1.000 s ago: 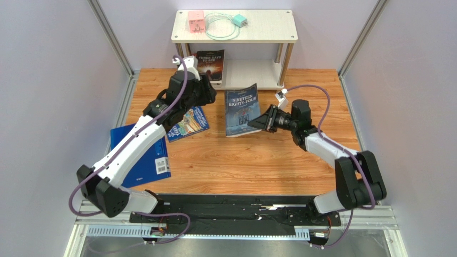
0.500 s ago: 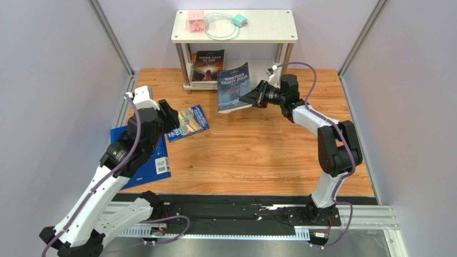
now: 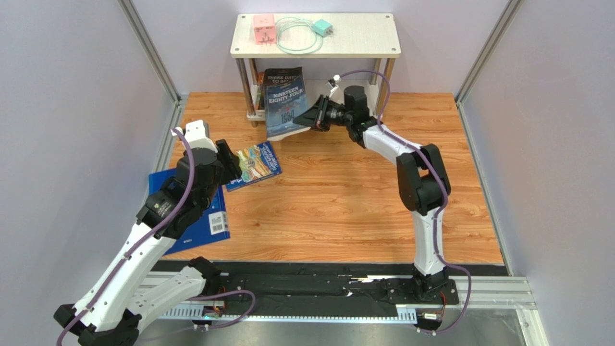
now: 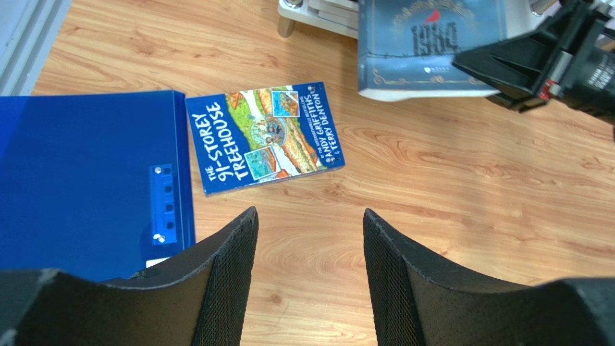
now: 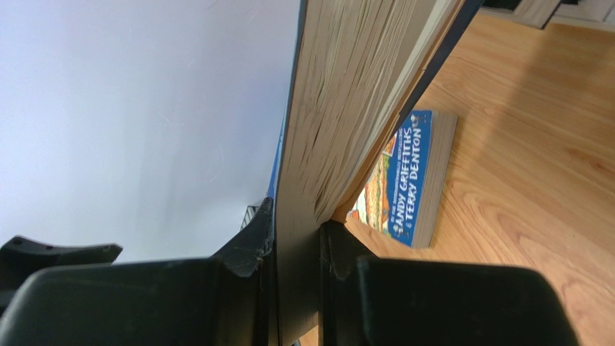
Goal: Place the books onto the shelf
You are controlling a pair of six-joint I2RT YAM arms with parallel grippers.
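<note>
My right gripper (image 3: 309, 120) is shut on the dark blue-grey book "Nineteen Eighty-Four" (image 3: 284, 108), holding it upright and tilted in front of the shelf's (image 3: 361, 45) lower tier. The right wrist view shows its page edge (image 5: 346, 108) clamped between the jaws (image 5: 296, 225). A black book, "Three Days to See" (image 3: 283, 73), stands on that tier, mostly hidden behind the held one. A blue cartoon-covered book (image 3: 253, 164) (image 4: 263, 137) lies flat on the table. My left gripper (image 3: 229, 163) (image 4: 309, 216) hovers open and empty just near of it.
A large blue folder (image 3: 191, 213) (image 4: 79, 180) lies flat at the table's left edge, beside the cartoon book. On the shelf's top board sit a pink box (image 3: 263, 29) and a coiled cable with a teal plug (image 3: 299, 36). Grey walls close in both sides.
My right arm carried the dark book from mid-table back and left to the shelf's lower tier. My left arm withdrew from the shelf toward the folder and cartoon book.
</note>
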